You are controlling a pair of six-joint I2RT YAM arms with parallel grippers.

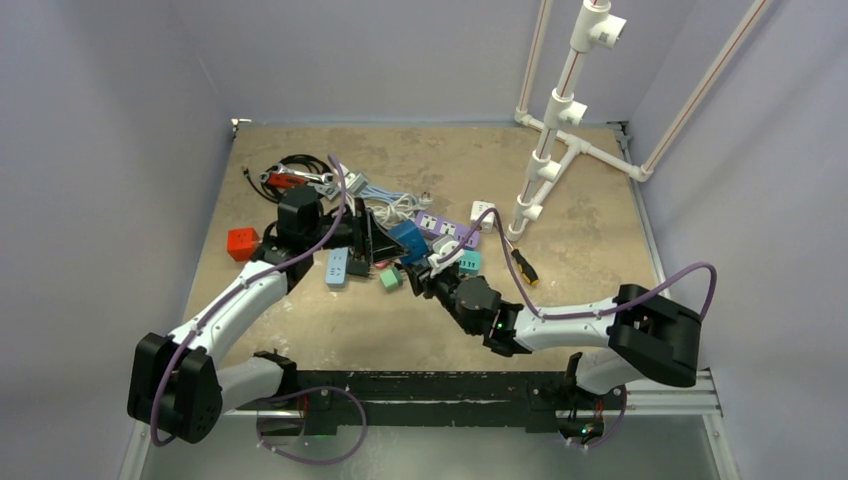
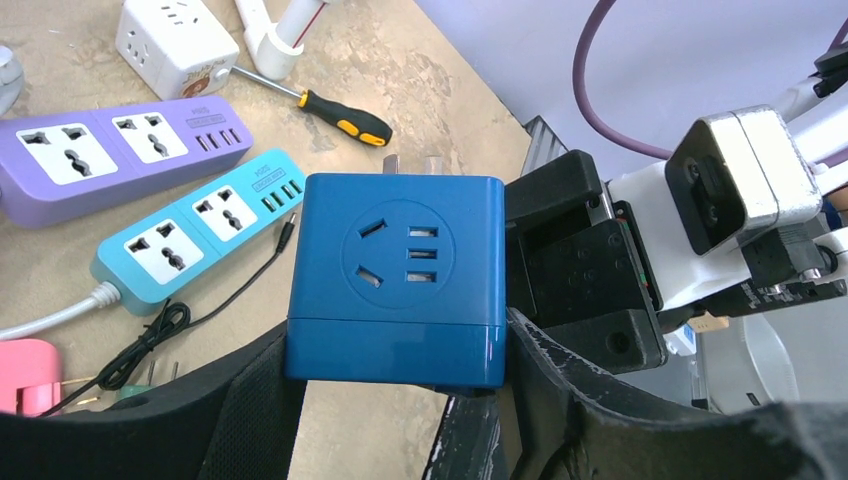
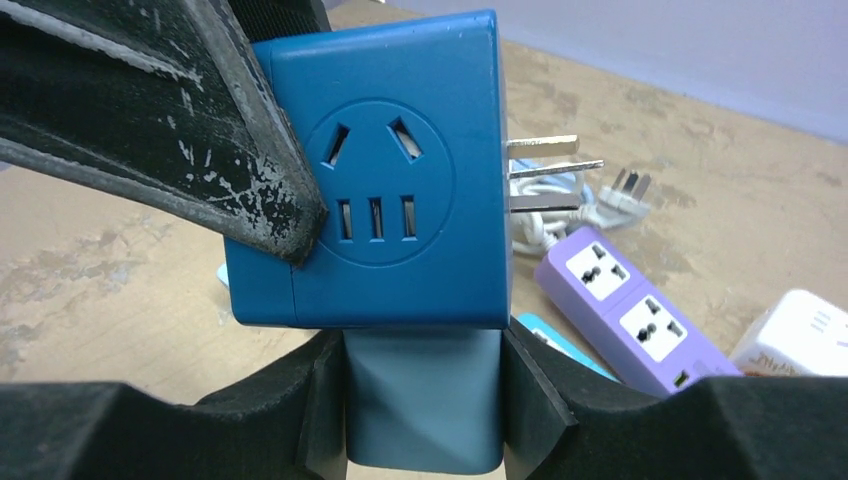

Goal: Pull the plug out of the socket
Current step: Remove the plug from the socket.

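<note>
A blue cube socket (image 1: 408, 240) is held above the table between both grippers. My left gripper (image 2: 395, 372) is shut on its sides; the cube (image 2: 395, 270) fills the left wrist view, and its metal prongs point away. In the right wrist view the cube (image 3: 390, 180) has a grey-blue plug (image 3: 422, 425) seated against its underside with no gap showing. My right gripper (image 3: 422, 385) is shut on that plug, one pad on each side. A left finger (image 3: 150, 110) presses on the cube's left face. In the top view the right gripper (image 1: 428, 274) sits just below the cube.
A purple power strip (image 2: 110, 155), a teal strip (image 2: 190, 235), a white cube socket (image 2: 175, 45) and a screwdriver (image 2: 330, 110) lie on the table behind. A red cube (image 1: 242, 243) and tangled cables (image 1: 300, 175) are at the left. A white PVC frame (image 1: 560, 130) stands at the back right.
</note>
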